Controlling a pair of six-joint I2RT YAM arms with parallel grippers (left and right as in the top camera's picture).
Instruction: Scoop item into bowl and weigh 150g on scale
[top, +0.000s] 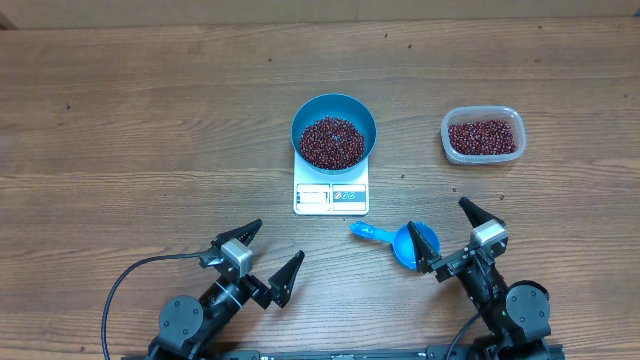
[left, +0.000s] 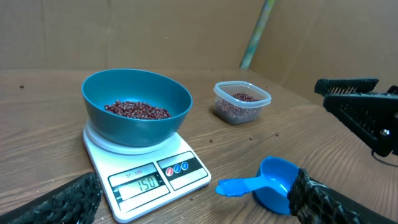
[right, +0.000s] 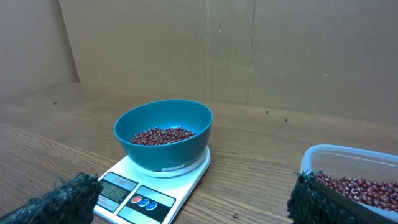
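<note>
The bright-blue bowl (top: 335, 104) stands on the white scale (top: 331, 197) and holds a heap of red-brown beans (top: 333, 142). In the left wrist view the scale (left: 149, 177) shows 150 on its display, below the bowl (left: 137, 127). My left gripper (top: 277, 243) is open and empty near the front edge, left of the scale. My right gripper (top: 445, 232) is open too, one finger high above the small blue scoop (top: 405, 240), which lies on the table. The right wrist view shows the bowl (right: 165, 146), the beans (right: 163, 135) and the scale (right: 143, 190) ahead of wide fingers (right: 62, 199).
A clear plastic tub (top: 483, 135) with more beans sits at the right rear, and its near wall (right: 354, 180) is beyond and below my right gripper's finger. A loose bean (right: 235, 216) lies on the wood by the scale. Cardboard walls stand behind the table.
</note>
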